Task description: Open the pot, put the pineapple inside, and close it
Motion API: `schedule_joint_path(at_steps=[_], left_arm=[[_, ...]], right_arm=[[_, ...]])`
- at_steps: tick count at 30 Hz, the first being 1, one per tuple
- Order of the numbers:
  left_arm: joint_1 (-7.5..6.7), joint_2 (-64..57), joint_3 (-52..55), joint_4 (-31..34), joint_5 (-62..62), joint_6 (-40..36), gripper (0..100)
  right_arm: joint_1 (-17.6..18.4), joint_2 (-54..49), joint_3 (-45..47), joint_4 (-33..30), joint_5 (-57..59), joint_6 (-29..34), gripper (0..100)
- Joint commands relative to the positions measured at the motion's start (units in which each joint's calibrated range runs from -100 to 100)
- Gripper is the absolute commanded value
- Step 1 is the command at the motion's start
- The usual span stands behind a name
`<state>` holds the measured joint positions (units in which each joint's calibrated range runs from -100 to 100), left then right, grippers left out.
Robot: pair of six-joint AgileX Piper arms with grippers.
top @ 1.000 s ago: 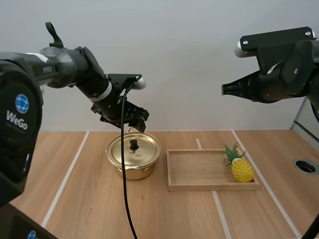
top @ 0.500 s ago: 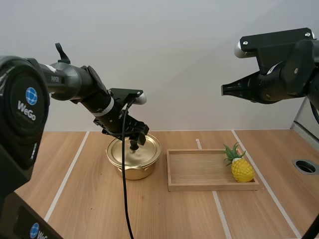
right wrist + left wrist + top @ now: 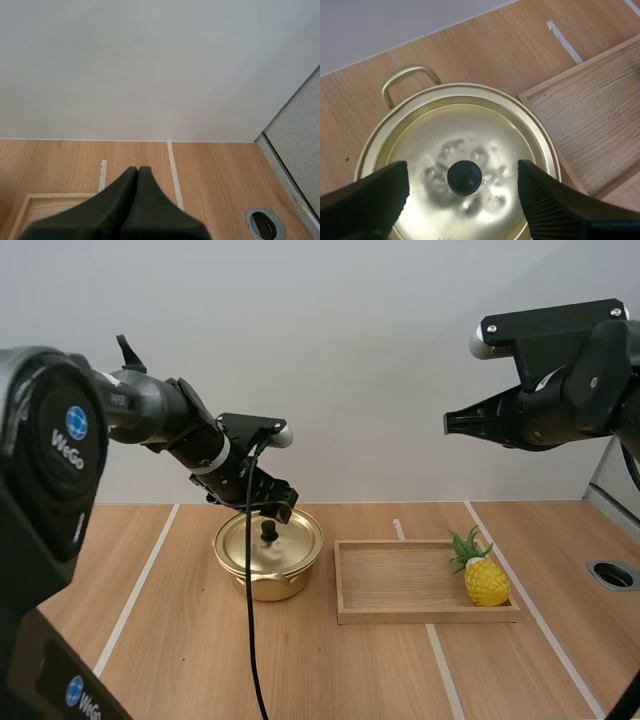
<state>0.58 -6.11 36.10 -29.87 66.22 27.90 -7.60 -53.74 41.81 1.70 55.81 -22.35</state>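
Left gripper [image 3: 278, 510] over gold pot [image 3: 285, 581], fingers spread either side of lid knob [image 3: 464, 177]. Right gripper [image 3: 138, 172] raised, fingers pressed together. Pineapple [image 3: 485, 578] in wooden tray [image 3: 400, 617]

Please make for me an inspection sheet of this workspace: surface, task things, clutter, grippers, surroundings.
Surface: wooden table with white tape lines; a round metal hole near its right edge.
Task things: gold pot with lid on; pineapple at the right end of the wooden tray, which is beside the pot.
Clutter: nothing seen.
Grippers: left gripper open, fingers either side of the lid's knob, not closed on it; right gripper shut on nothing, raised high above the table.
Surroundings: plain light wall.
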Motion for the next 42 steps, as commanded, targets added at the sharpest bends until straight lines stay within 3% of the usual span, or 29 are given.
schedule_joint_path(at_steps=[1, 42], left_arm=[[-0.19, 1.25, 0.13, -1.42, -0.58, 0.19, 100], [-0.19, 5.58, 0.13, -2.67, -1.96, 2.38, 100]], right_arm=[[-0.18, -0.16, -0.44, 0.11, 0.09, 0.05, 0], [-0.18, -0.16, -0.44, 0.11, 0.46, 0.05, 0]])
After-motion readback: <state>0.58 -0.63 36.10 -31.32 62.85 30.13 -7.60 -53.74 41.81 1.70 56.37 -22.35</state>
